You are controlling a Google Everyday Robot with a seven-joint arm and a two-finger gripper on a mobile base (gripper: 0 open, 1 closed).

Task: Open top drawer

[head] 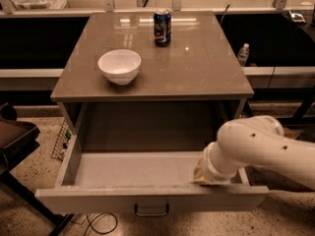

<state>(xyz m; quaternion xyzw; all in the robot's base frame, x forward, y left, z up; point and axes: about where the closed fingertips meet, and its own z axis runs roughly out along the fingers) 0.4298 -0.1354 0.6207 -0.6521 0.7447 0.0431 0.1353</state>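
Note:
The top drawer (123, 168) stands pulled far out of the brown cabinet, its plain grey interior bare. Its front panel (98, 201) runs along the bottom of the view with a small bar handle (151, 210) at centre. My white arm (261, 149) comes in from the right and bends down over the drawer's right front corner. The gripper (206, 173) sits low inside that corner, just behind the front panel, mostly hidden by the wrist.
On the cabinet top (206, 68) sit a white bowl (119, 66) at left and a blue can (162, 27) at the back. A dark chair (15, 136) stands at left. Cables (96, 222) lie on the floor below the drawer. A water bottle (243, 54) stands behind at right.

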